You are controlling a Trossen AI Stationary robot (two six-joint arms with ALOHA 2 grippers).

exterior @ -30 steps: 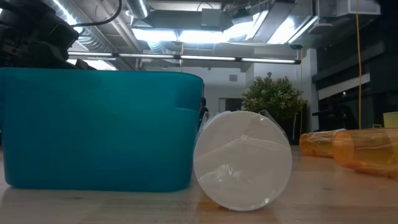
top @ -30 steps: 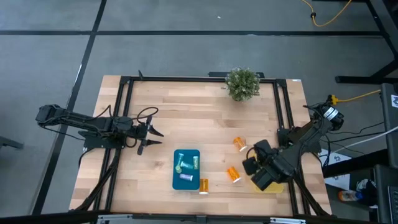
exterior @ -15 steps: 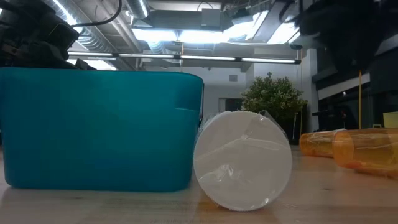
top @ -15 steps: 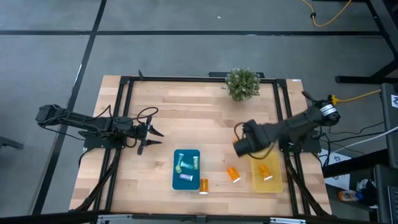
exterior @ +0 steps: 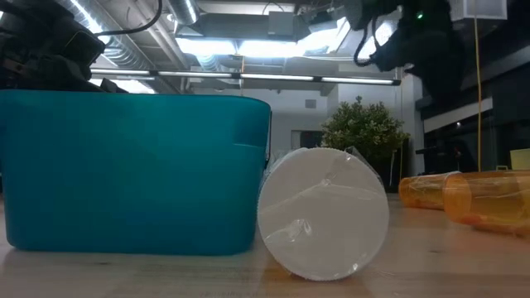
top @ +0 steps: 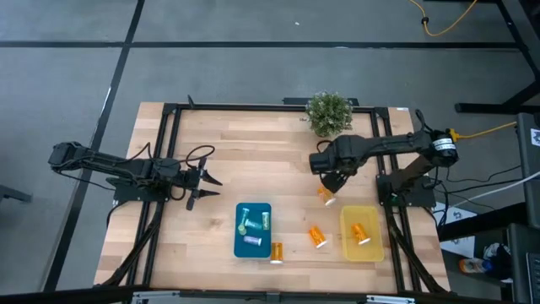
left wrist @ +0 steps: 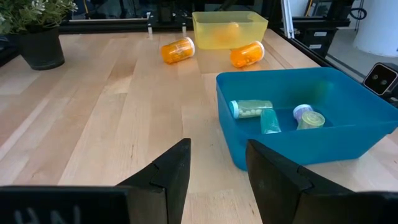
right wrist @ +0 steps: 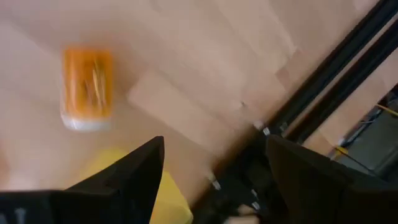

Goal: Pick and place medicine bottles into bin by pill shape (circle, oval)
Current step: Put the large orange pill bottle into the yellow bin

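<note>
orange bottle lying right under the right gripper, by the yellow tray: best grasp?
Grip the translucent orange pill bottle across the middle of its barrel, coming straight down. It lies on its side on the bare wooden table, white cap at one end, so fingers should straddle its round sides. The open right gripper hangs just above it.

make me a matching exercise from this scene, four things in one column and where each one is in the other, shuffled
Things:
1. potted plant
2. purple-capped bottle
3. right pincer
4. left pincer

Places:
A. inside the blue bin
B. open, above the orange bottle lying on the table between the plant and the yellow bin
C. at the table's far edge
D. open, over bare wood on the table's left half, away from every bottle

Pairs: 1-C, 2-A, 3-B, 4-D
</note>
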